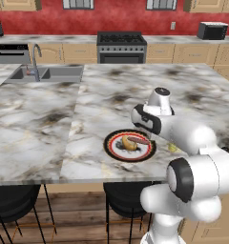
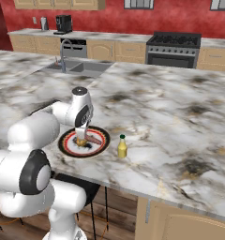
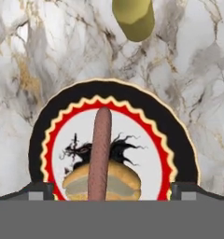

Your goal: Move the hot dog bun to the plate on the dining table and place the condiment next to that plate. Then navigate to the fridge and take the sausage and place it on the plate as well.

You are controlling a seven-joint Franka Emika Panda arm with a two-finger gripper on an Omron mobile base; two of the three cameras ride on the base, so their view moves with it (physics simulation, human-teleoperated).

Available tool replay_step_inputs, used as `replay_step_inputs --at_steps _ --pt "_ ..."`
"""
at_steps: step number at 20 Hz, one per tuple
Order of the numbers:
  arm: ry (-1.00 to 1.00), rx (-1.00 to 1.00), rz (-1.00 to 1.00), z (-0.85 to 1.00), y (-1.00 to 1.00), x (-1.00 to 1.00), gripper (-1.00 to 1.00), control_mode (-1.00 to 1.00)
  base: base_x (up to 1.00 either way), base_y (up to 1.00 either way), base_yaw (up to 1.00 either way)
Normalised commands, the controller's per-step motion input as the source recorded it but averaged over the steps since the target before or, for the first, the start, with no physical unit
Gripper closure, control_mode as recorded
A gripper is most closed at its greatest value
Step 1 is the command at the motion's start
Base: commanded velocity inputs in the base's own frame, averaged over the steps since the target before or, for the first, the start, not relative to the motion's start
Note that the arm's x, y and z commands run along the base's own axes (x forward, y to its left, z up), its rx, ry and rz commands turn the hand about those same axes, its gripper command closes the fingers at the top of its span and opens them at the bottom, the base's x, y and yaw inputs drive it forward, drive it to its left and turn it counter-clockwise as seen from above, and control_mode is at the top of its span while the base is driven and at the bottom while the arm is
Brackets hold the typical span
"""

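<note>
Scanning from left to right in the left base view, the steel sink (image 1: 45, 75) is seen set into the dining table (image 1: 35, 124), then the plate (image 1: 111, 150) near the front edge, and the condiment (image 1: 172, 147) just beside the plate on its right, largely hidden there by the arm. On the plate the bun (image 1: 129, 144) is seen with the sausage (image 1: 139, 141) laid across it, one end resting on the bun and the other reaching toward the plate's rim. The gripper (image 3: 107, 193) is held directly above the plate, its jaws spread wide and nothing clasped between them; the two fingertips (image 3: 39, 192) are seen on either side of the bun in the hand view. All three items appear to be placed, so the task is judged essentially done. What could go wrong is tied to the retreat: if the hand is drawn away low or sideways, the sausage could be caught by a finger and rolled off the bun, and a swing toward the bottle could tip it over, since it stands close by.
</note>
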Motion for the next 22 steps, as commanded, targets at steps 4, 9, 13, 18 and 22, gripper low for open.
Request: replay_step_inputs --at_steps 4,9,13,18,22 --pt "-0.18 0.01 0.00 0.69 -0.01 -0.67 -1.00 -1.00 0.00 0.00 0.00" --pt "-0.15 0.00 0.00 0.59 0.00 -0.70 -1.00 -1.00 0.00 0.00 0.00" --pt "-0.13 0.00 0.00 0.61 0.00 -0.79 -1.00 -1.00 0.00 0.00 0.00" --pt "-0.16 0.00 0.00 0.71 0.00 -0.76 -1.00 -1.00 0.00 0.00 0.00" --pt "-0.21 0.00 0.00 0.74 0.00 -0.74 -1.00 -1.00 0.00 0.00 0.00"
